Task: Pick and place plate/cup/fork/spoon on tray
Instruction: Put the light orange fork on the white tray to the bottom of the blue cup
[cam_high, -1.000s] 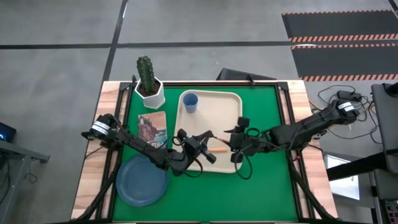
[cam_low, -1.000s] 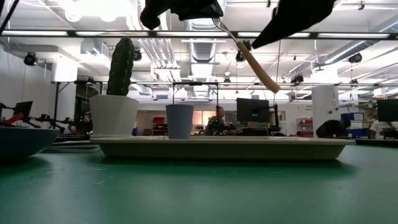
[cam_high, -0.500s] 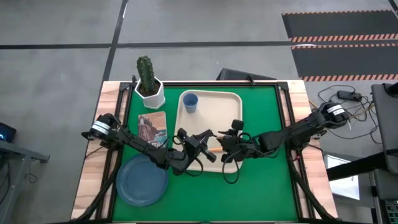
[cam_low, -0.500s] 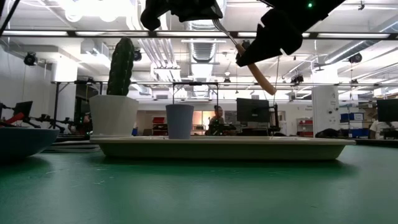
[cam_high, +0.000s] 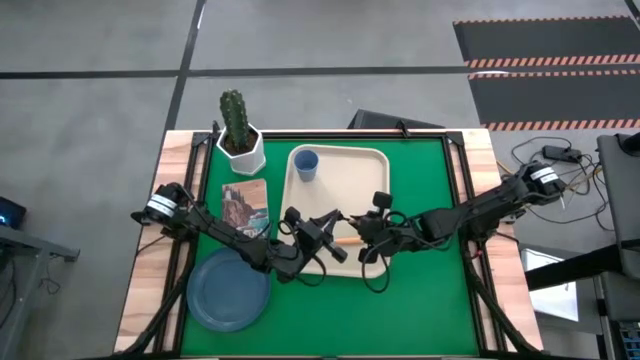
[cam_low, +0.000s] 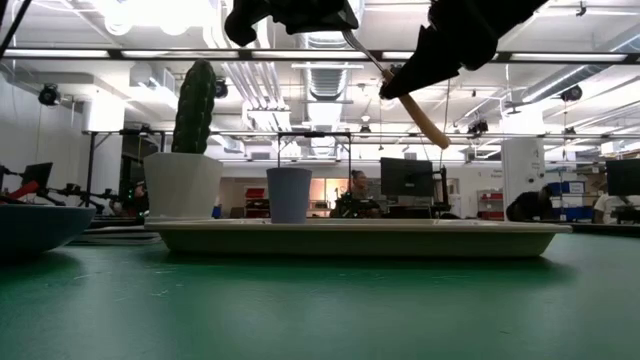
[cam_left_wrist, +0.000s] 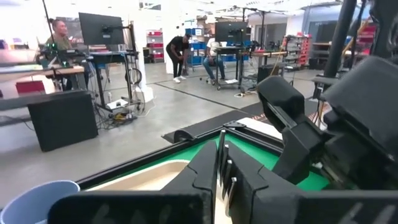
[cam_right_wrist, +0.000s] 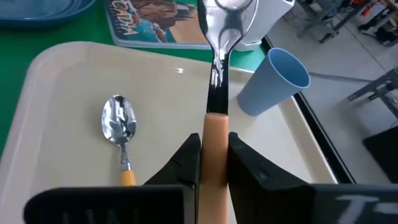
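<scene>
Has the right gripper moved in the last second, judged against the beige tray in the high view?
Yes. The right gripper has shifted slightly left over the large beige rectangular tray's lower right part, closing on the orange-handled fork.

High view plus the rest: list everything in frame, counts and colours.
tray: 1, beige, table centre
cup: 1, blue, upright in the tray's far-left corner
spoon: 1, silver bowl, orange handle, lying on tray
fork: 1, orange handle, held in the air above tray
plate: 1, dusty blue, on the table left of tray
cactus pot: 1, white, far-left corner
book: 1, illustrated cover, left of tray
table: 1, green
people: several, in the room behind
left gripper: shut on fork's metal end
right gripper: at fork's handle
</scene>
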